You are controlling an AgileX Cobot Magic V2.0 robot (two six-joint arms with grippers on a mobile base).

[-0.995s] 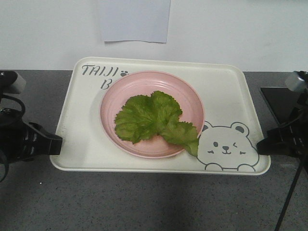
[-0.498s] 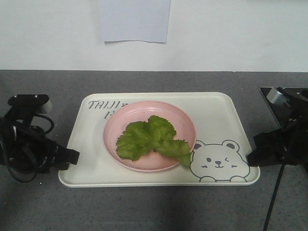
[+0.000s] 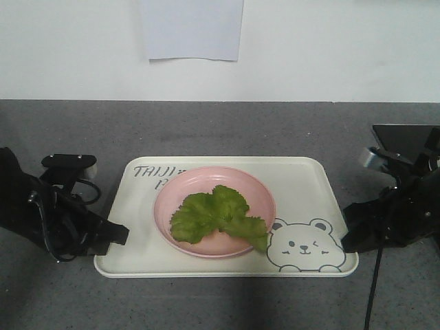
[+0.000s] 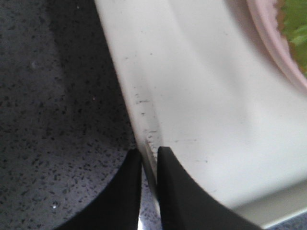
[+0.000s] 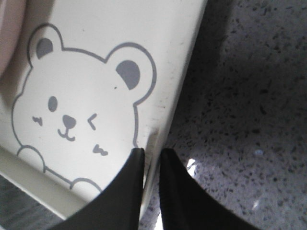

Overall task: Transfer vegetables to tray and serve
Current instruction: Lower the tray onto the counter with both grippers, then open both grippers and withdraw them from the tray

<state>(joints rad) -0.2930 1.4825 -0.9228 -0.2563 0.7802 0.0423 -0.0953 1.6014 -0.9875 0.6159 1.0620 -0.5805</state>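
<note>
Tray point(image 3: 309, 189) on grey counter point(image 3: 227, 130), stiff light plastic, slick rim, pinch at side edges | left gripper point(image 4: 149, 160) clamped on left rim | pink plate point(image 3: 265, 196) mid-tray, loose, may slide | vegetables point(image 3: 216, 216) limp, light, on plate | right gripper point(image 5: 151, 155) clamped on right rim

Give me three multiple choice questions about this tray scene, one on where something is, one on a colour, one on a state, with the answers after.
1. Where do the vegetables lie?
A. on the grey counter
B. on the plate on the tray
C. in a gripper

2. What colour is the plate?
A. blue
B. pink
C. black

3. How does the left gripper stand?
A. wide open above the plate
B. holding a leaf
C. shut on the tray's rim

Answers: 1 B, the leaves rest inside the plate; 2 B, it is plainly pink; 3 C, the left wrist view shows both fingers pinching the edge.
</note>
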